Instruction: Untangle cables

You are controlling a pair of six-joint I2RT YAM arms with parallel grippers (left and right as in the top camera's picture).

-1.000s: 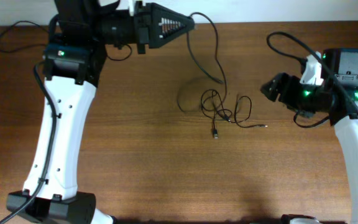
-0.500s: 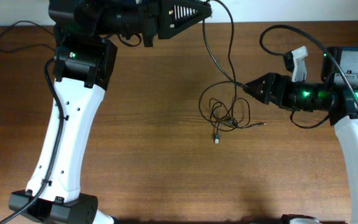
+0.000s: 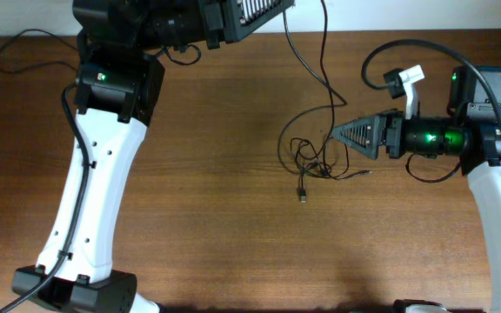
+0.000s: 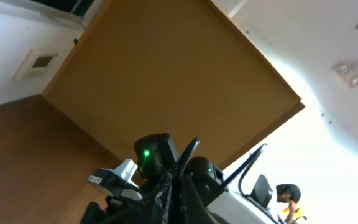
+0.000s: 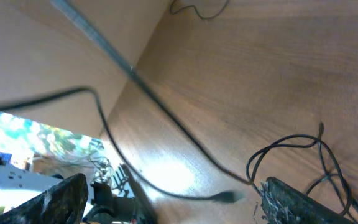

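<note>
- Across the overhead view, the cables [image 3: 313, 161] form a knot of loops at the centre of the table [image 3: 216, 226], just left of the right gripper [image 3: 339, 135], whose tip points left at them.
  - One strand climbs from the knot to the left gripper [image 3: 277, 7] at the top edge, its long axis near vertical in the frame.
  - A plug [image 3: 302, 196] below the knot points toward the bottom edge.
  - By my reading, one cord is partly drawn out, the loops are not yet parted, and most of the work remains.
- At the bottom centre of the left wrist view, the left gripper [image 4: 174, 196] looks pinched together. Given the raised strand, I judge it is clamping a cable, though no cord can be picked out here.
- Along the bottom of the right wrist view, the right gripper [image 5: 166, 196] has its fingers spread wide and holds nothing. One strand crosses diagonally from upper left, and the loops lie at lower right.
</note>
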